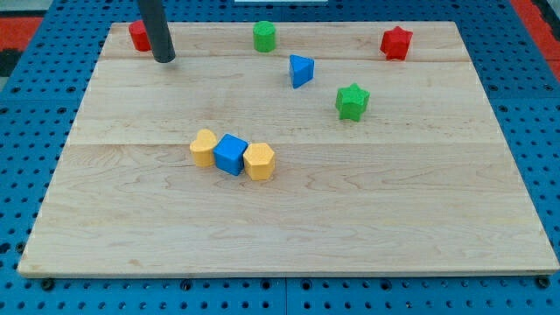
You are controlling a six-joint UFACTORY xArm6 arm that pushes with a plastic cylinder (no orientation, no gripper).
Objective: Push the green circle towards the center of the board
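You see no readable writing. Pale wooden board on blue pegboard. No jaws, just my tip beside a red block; green circle top centre, well apart.

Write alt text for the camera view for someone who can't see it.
My tip is moving at the board's top left beside a red block, well left of the green circle. A blue block, green star and red star lie right; two yellow blocks flank a blue cube near center.
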